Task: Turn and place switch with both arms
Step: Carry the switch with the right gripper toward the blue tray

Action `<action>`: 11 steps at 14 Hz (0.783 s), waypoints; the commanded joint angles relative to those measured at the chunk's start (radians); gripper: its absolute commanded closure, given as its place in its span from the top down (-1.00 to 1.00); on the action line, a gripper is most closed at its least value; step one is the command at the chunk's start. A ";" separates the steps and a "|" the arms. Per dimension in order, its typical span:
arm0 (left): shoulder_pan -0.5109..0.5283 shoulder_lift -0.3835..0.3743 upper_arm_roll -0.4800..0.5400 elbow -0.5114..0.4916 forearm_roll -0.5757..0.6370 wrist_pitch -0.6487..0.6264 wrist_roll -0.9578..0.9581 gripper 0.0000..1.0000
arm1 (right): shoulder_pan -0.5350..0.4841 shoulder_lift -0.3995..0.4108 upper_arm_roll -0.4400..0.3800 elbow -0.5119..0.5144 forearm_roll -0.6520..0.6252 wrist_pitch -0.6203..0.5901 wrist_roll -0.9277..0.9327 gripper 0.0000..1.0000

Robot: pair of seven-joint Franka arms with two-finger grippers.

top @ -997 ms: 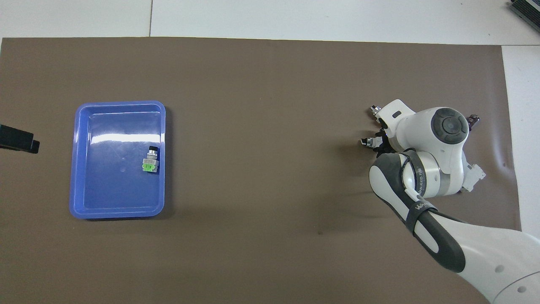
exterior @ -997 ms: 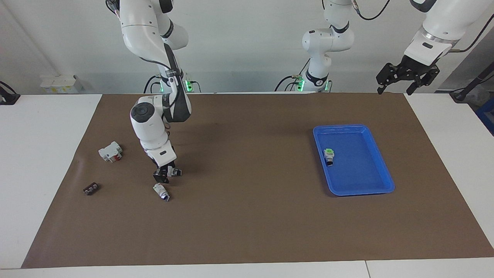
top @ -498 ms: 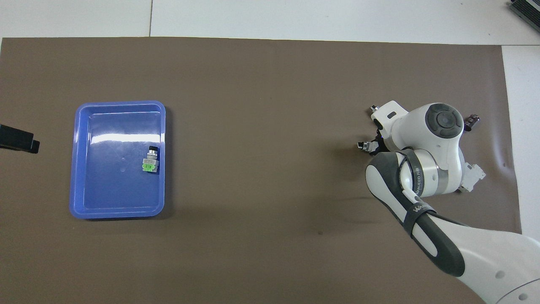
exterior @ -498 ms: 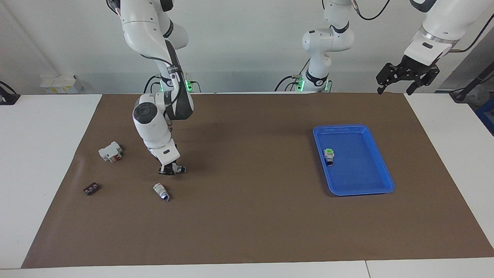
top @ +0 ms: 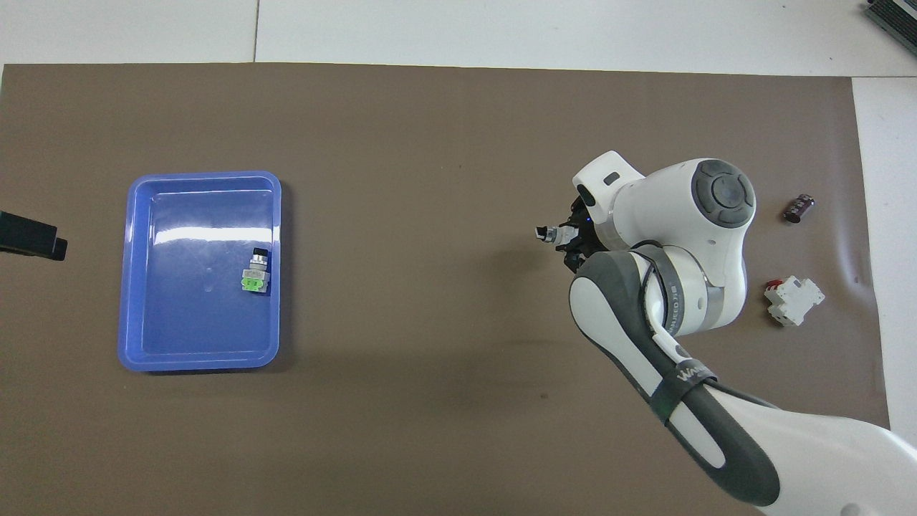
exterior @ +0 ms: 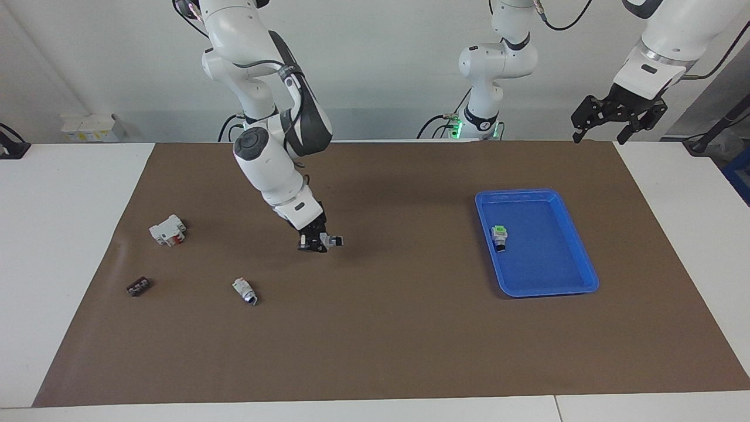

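Your right gripper (exterior: 319, 242) has its fingers closed on the switch (exterior: 334, 240), carried in the air over the bare mat (exterior: 375, 328), knob end sticking out sideways toward the tray (exterior: 590, 280). Likely held by the body so the left arm can take the free end for the turn. Left gripper (exterior: 615, 117) waits raised at its own end of the worktop (exterior: 58, 246), fingers spread, holding nothing.

The facing view shows the switch clear of the mat, plus a spare switch (exterior: 245, 291) lying on it, hidden under the arm from overhead. Overhead shows the green switch (top: 256, 275) lengthwise in the tray, by the wall toward the right arm's end. White block (exterior: 167, 230) and dark part (exterior: 137, 286) sit untouched.
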 commanded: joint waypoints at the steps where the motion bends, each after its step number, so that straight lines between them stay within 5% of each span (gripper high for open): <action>1: 0.005 -0.030 -0.002 -0.035 -0.005 0.010 -0.009 1.00 | -0.010 0.017 0.066 0.051 0.152 -0.011 -0.024 -1.00; 6: 0.005 -0.030 -0.002 -0.035 -0.005 0.010 -0.009 1.00 | -0.002 0.013 0.162 0.117 0.202 0.003 -0.031 -1.00; 11: 0.005 -0.030 -0.002 -0.035 -0.005 0.010 -0.009 1.00 | 0.073 0.021 0.218 0.133 0.214 0.204 -0.002 -1.00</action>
